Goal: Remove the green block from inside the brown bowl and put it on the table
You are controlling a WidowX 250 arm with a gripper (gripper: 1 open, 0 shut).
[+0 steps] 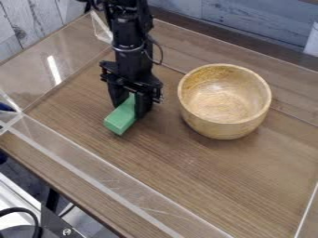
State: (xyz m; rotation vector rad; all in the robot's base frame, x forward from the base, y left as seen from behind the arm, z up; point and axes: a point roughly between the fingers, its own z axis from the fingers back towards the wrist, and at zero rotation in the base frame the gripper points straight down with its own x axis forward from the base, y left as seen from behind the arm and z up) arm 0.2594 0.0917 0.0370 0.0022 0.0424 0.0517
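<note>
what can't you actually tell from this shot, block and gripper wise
- Camera view: whether the green block already rests on the table; its underside is hidden by its own body.
- The block's upper end is covered by the gripper.
- The fingertips' contact with the block is too small and dark to make out.
- The arm's upper part is cut off by the top edge.
</note>
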